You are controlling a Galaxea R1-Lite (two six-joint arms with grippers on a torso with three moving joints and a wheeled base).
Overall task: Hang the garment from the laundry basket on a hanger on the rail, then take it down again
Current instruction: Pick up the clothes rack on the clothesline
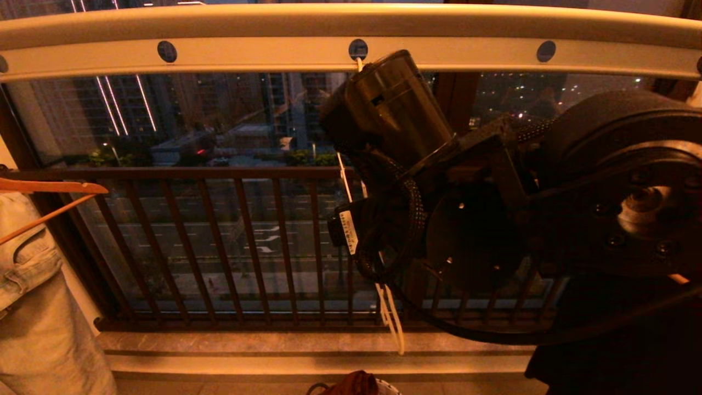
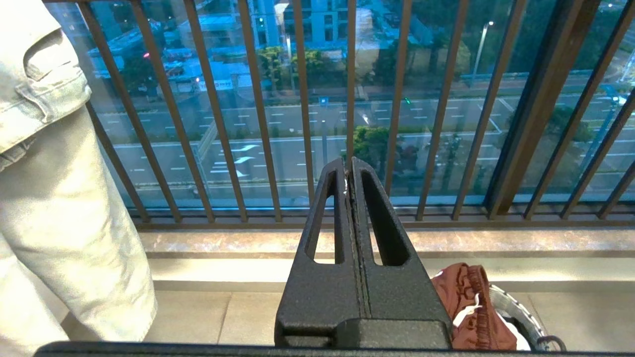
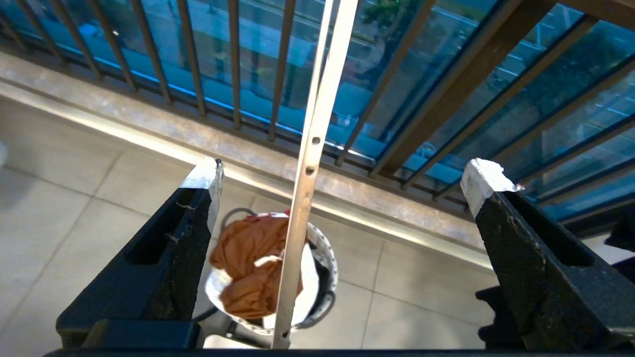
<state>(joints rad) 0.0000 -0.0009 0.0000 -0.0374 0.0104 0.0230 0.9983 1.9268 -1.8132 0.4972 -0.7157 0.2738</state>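
The cream rail (image 1: 263, 55) with dark round holes runs across the top. The white hanger (image 1: 394, 323) hangs from one hole, mostly hidden behind my right arm (image 1: 493, 219). In the right wrist view my right gripper (image 3: 347, 176) is open, and a pale strip of the hanger (image 3: 307, 168) passes between its fingers without touching them. Far below, the rust-brown garment (image 3: 248, 263) lies bunched in the laundry basket (image 3: 325, 258) on the floor. The left wrist view shows my left gripper (image 2: 349, 171) shut on nothing, held level high above the garment (image 2: 466, 302) and the basket (image 2: 521, 312).
Light denim jeans (image 1: 33, 307) hang at the left on an orange wooden hanger (image 1: 49, 189). A dark barred railing (image 1: 219, 241) and glass stand behind a stone sill (image 1: 274, 343). A black garment (image 1: 620, 340) hangs at the lower right.
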